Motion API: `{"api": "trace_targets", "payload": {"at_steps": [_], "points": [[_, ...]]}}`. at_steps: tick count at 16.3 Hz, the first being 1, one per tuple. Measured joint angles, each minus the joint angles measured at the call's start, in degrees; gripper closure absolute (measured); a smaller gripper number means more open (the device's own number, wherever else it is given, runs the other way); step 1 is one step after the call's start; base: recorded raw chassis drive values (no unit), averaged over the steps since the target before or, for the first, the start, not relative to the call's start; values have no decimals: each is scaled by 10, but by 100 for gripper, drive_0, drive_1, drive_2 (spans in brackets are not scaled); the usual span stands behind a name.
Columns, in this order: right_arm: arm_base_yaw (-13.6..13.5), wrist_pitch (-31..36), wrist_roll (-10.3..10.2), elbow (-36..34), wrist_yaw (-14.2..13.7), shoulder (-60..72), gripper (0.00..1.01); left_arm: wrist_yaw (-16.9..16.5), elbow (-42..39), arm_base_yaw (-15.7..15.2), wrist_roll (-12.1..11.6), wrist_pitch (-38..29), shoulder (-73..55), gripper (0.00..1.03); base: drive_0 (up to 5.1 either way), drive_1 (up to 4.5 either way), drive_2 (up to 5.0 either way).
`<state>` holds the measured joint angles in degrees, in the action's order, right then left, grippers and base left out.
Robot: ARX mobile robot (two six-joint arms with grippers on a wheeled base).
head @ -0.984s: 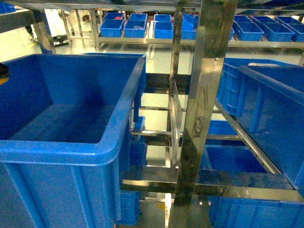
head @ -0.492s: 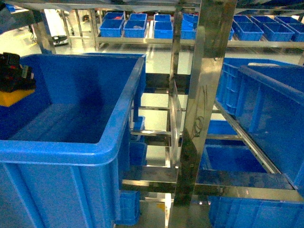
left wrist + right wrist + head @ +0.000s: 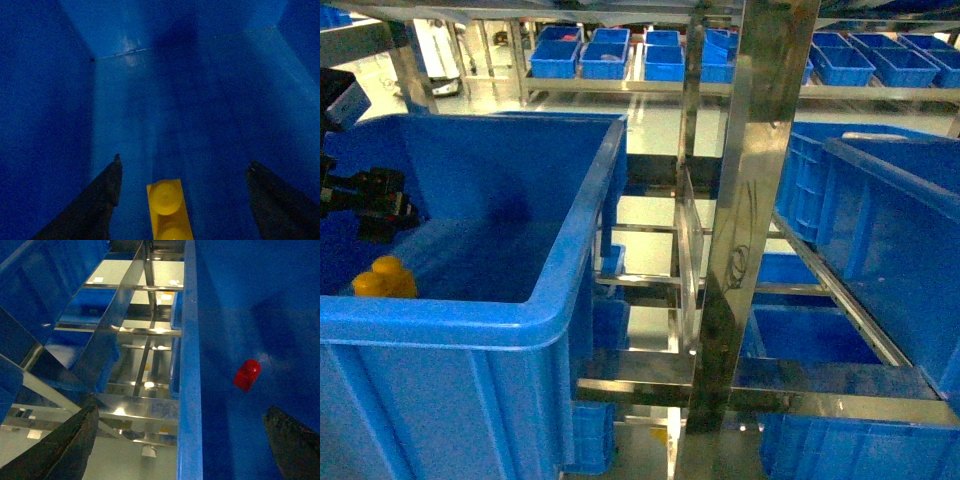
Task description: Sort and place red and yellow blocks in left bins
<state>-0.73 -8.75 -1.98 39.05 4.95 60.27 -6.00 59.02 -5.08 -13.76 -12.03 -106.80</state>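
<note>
Steel rack [image 3: 740,200]; shelved small crates [image 3: 605,55]

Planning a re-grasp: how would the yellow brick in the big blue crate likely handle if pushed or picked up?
The yellow brick looks like rigid plastic, so probably stiff and light. Its glossy surface may slip on the crate floor. The blocky shape with round studs seems likelier to slide than roll.

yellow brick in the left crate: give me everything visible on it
The yellow brick is glossy orange-yellow plastic with two round studs in a row on top, seen in the left wrist view. It lies on the floor of the large blue crate, studs up. The open left hand straddles it without touching; both fingers stand clear on either side. In the head view only its rounded top shows above the crate's near rim. Its lower end is cut off by the frame.
</note>
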Motion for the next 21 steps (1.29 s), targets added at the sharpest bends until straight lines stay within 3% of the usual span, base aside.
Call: {"api": "trace_targets", "payload": {"at_steps": [7, 11, 13, 16, 21], "points": [[0, 0, 0, 0, 0, 0, 3, -7, 2, 10, -17, 0, 25, 3, 0, 0, 0], [0, 0, 0, 0, 0, 0, 3, -22, 9, 12, -17, 15, 47, 6, 0, 0, 0], [0, 0, 0, 0, 0, 0, 3, -50, 10, 10, -16, 45, 76, 5, 0, 0, 0], [0, 0, 0, 0, 0, 0, 3, -96, 5, -8, 16, 98, 124, 5, 0, 0, 0], [0, 0, 0, 0, 0, 0, 3, -136, -28, -28, 53, 155, 219, 5, 0, 0, 0]]}}
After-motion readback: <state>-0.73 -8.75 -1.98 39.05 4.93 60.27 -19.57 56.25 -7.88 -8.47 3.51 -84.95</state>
